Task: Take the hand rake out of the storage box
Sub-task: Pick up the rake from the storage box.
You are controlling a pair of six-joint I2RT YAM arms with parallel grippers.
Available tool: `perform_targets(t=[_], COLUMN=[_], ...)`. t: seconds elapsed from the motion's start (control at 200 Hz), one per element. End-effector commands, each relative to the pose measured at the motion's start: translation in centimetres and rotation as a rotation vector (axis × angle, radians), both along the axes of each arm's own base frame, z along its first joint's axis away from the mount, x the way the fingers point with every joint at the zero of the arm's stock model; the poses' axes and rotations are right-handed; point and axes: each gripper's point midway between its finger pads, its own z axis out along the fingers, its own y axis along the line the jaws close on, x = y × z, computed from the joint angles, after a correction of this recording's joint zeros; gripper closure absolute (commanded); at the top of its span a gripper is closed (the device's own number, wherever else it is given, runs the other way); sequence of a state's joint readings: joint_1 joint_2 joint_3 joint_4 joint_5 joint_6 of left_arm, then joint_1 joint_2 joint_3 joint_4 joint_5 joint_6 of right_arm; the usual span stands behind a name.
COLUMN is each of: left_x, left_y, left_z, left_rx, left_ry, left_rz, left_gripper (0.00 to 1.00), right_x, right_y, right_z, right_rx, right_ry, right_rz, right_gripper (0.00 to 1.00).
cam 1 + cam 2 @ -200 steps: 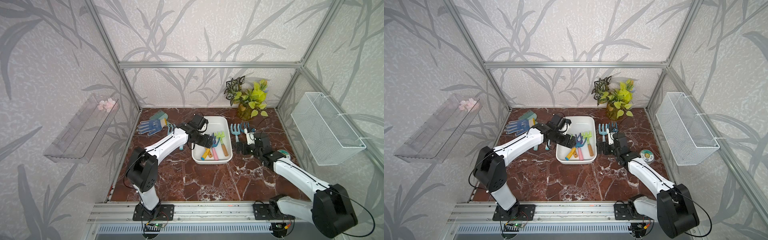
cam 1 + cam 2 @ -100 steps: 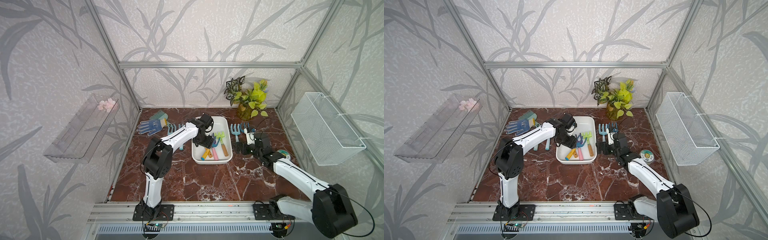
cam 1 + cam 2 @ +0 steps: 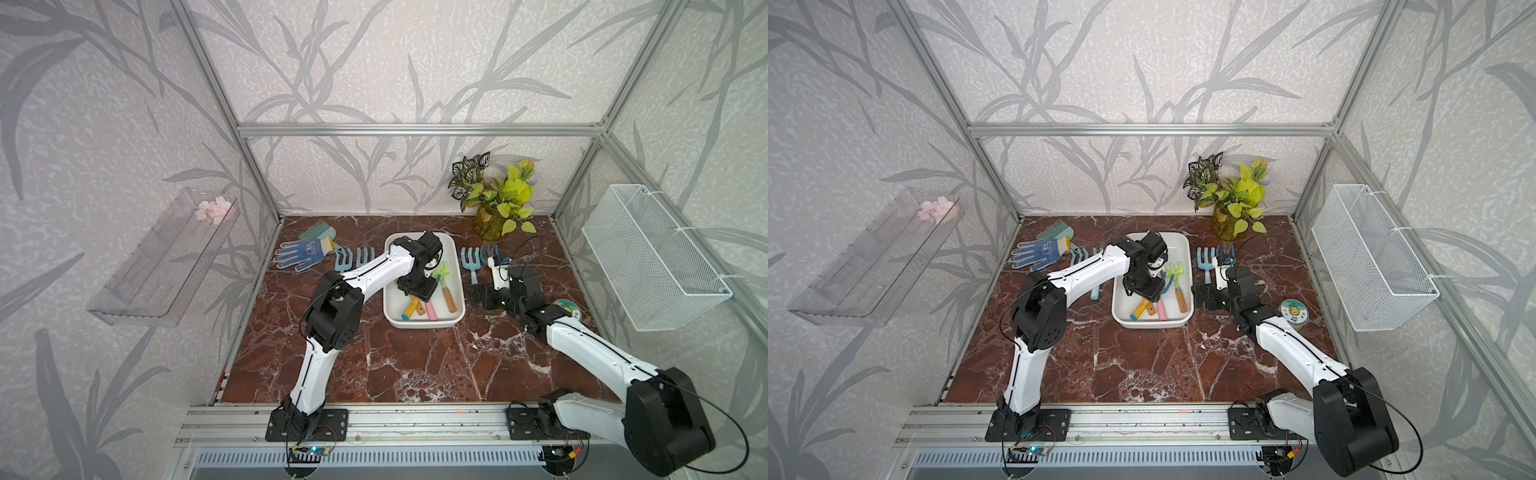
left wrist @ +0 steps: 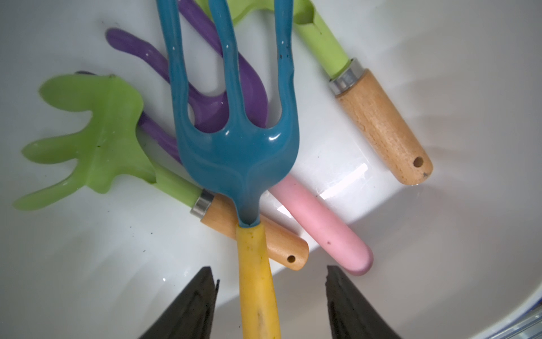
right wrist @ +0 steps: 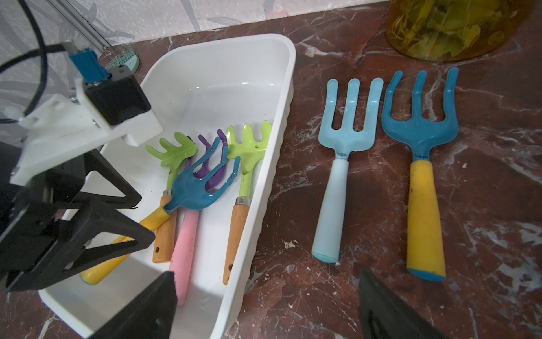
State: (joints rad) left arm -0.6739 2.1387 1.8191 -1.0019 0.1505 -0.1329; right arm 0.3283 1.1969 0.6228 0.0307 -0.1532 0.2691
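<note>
Four rakes — inside storage box

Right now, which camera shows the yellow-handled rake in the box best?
Left wrist: the rake fills the frame, unobstructed. Right wrist shows it sidelong, handle partly behind the left fingers. Both top views show only its handle end.

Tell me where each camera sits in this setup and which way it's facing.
Top views: high at the front, looking down over the table; left arm and right arm show whole.
Left wrist: above the storage box, looking down at the yellow-handled blue rake; the open left gripper straddles its handle.
Right wrist: low beside the box, facing the back wall past a light-blue rake; the open right gripper shows.
Shared: both wrist views show that blue rake inside the box.
</note>
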Motion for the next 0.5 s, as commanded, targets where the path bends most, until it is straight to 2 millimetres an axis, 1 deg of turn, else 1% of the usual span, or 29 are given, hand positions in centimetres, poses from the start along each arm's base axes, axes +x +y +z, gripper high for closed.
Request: perform_targets(t=[0.0,0.33,0.495], left_x=[-0.3,-0.3,-0.2], left_y=[0.6,0.9,0.6], left_z=[-0.7,-2.5,-2.9], left_rx=[0.054,0.091,0.092], left_ry=[0.024,0.047,0.052], left_rz=[-0.002,-0.002,-0.005], left_gripper=[0.41,0.45,0.52], right_x=[-0.1,-0.1,-0.1], right_y=[0.2,0.2,0.2], right_z=[0.6,0.6,0.6], right_rx=[0.014,0.016,0.017], right_ry=[-0.027,-0.03,-0.03], right_rz=[0.01,0.011,0.011], right_gripper=[0.04,0.05,0.05])
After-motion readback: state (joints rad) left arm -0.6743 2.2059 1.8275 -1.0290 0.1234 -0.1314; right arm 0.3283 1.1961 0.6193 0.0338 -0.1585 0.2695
